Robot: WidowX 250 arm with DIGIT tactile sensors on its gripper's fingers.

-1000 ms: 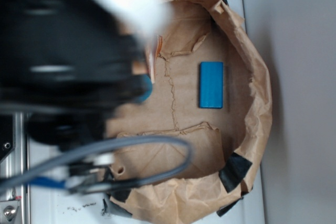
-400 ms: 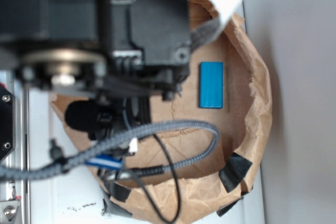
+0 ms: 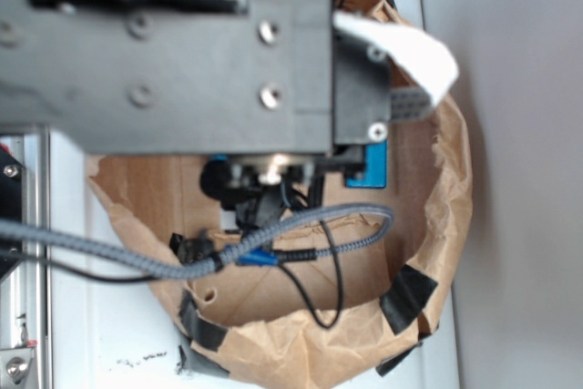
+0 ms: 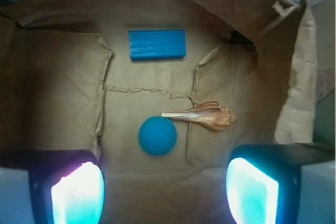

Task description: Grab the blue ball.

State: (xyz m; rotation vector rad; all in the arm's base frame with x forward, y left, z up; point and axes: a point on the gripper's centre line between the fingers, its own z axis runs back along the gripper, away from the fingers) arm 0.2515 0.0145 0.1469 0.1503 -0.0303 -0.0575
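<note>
Ball (image 4: 157, 136): small teal sphere on the brown paper liner (image 4: 58, 77), between and just ahead of your tool's (image 4: 165, 191) two fingers (image 4: 77, 191), which stand wide apart with nothing held; shell (image 4: 202, 116) just beside it at right, block (image 4: 157, 44) well beyond. Handling, by judgement: light, rigid, round, so it likely rolls on a one-sided touch and slips from an off-centre pinch. Take hold across its widest middle, fingers to either side, keeping clear of the shell's tip.
</note>
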